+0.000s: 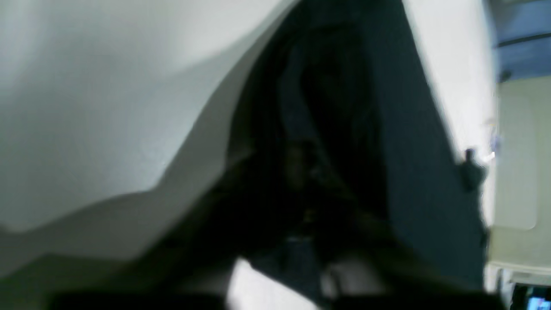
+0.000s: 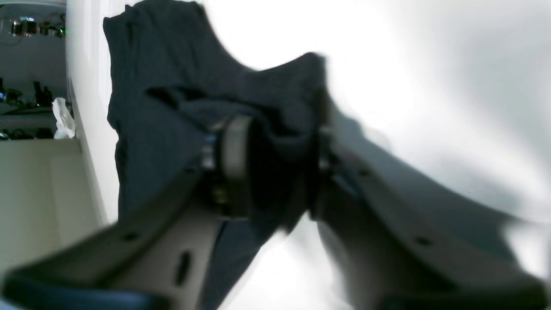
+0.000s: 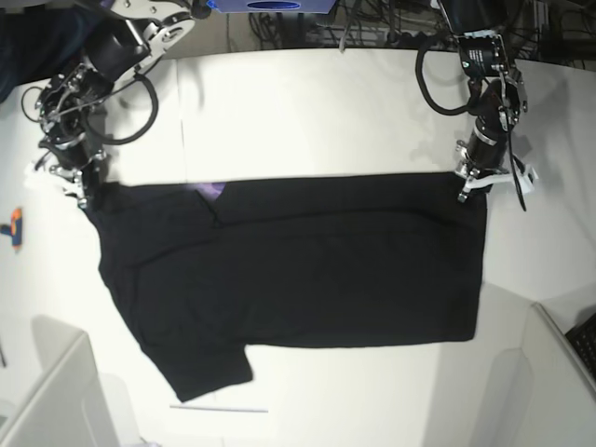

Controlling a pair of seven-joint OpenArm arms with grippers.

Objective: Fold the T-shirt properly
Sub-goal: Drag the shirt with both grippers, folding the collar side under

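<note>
The black T-shirt [image 3: 298, 270] is spread out with its far edge held up off the white table [image 3: 307, 112], one short sleeve pointing to the front left. A small purple patch [image 3: 212, 191] peeks out at its far edge. My left gripper [image 3: 468, 186] sits on the shirt's far right corner, shut on the cloth. In the blurred left wrist view, dark cloth [image 1: 413, 172] bunches down into the gripper [image 1: 310, 267]. My right gripper [image 3: 82, 193] is at the far left corner. In the right wrist view its fingers [image 2: 234, 159] hold a bunch of the shirt [image 2: 163, 86] in the gripper [image 2: 277, 163].
A small orange and blue object [image 3: 11, 228] lies at the table's left edge. Grey panels stand at the front left [image 3: 56, 391] and front right [image 3: 549, 372]. Cables [image 3: 372, 28] run along the back edge, and a keyboard corner [image 3: 587, 340] shows at the right.
</note>
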